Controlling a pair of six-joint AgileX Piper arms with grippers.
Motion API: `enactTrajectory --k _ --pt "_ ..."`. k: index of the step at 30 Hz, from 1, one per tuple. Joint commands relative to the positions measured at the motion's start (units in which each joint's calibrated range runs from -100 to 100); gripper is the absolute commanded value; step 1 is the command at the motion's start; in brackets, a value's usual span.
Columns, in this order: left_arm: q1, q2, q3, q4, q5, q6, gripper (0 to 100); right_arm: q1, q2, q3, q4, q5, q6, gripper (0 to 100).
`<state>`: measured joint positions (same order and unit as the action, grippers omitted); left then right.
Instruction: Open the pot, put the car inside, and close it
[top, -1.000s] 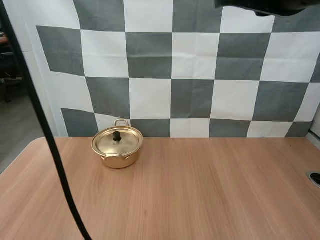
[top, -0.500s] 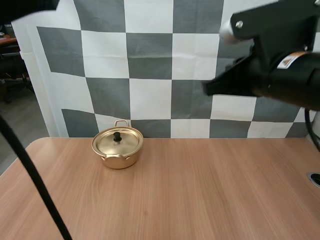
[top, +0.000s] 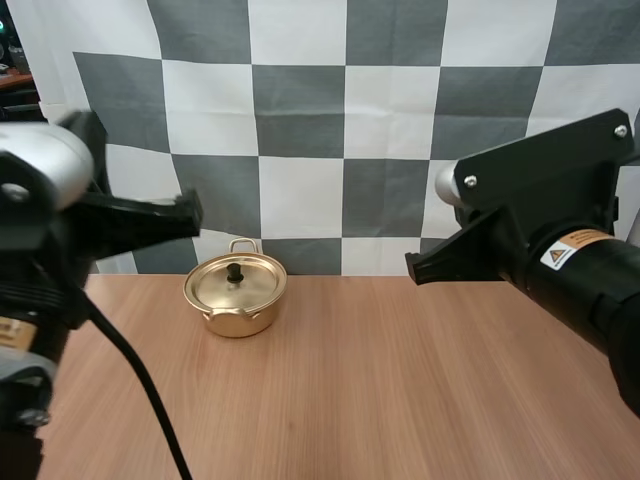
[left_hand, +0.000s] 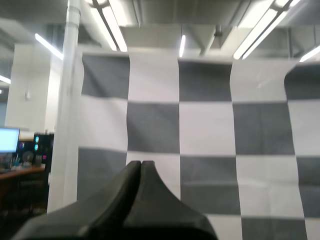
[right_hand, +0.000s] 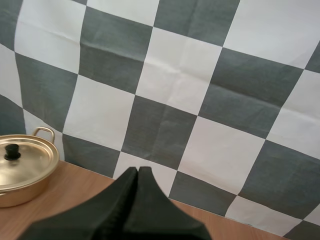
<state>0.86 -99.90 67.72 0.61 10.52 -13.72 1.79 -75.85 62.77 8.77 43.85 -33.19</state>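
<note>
Arriving: left arm (top: 45, 230), right arm (top: 545, 225); pot (top: 235, 293) unmoved.

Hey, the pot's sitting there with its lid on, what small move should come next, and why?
Probably lower the left gripper toward the knob on the lid, opening it on the way. The lid is closed on the pot, which stands on the left half of the table, and that gripper is shut on nothing.
</note>
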Motion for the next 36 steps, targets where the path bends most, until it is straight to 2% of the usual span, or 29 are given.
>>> enactTrajectory --k 1,3,5,8,11,16,20,25,30,36 --pt "-0.05 -0.1 32.3 -0.1 17.0 0.0 0 0.0 0.0 14.8 -2.5 -26.9 0.1 0" --pt "-0.05 -0.1 32.3 -0.1 19.7 0.0 0 0.0 -0.1 18.9 -2.7 -33.1 0.1 0" --pt "-0.05 -0.1 32.3 -0.6 19.5 0.0 0 0.0 -2.2 26.8 -3.0 -42.4 0.1 0" --pt "-0.05 -0.1 32.3 -0.6 19.5 0.0 0 0.0 -5.3 32.2 -2.3 -47.9 0.1 0" --pt "-0.05 -0.1 32.3 -0.6 19.5 0.0 0 0.0 -8.6 35.7 2.4 -49.9 0.1 0" --pt "-0.05 -0.1 32.3 -0.3 19.5 0.0 0 0.0 -14.4 37.2 15.7 -50.1 0.1 0" --pt "-0.05 -0.1 32.3 -0.3 18.9 0.0 0 0.0 -16.9 37.2 19.7 -49.5 0.1 0" --pt "-0.05 -0.1 32.3 -0.3 18.9 0.0 0 0.0 -17.2 37.2 19.7 -44.7 0.1 0" --pt "-0.05 -0.1 32.3 -0.3 18.9 0.0 0 -0.1 -17.2 37.2 17.7 -35.2 0.0 0" --pt "-0.05 -0.1 32.3 -0.3 18.9 0.0 0 -2.7 -17.2 37.2 16.0 -27.0 0.0 0"
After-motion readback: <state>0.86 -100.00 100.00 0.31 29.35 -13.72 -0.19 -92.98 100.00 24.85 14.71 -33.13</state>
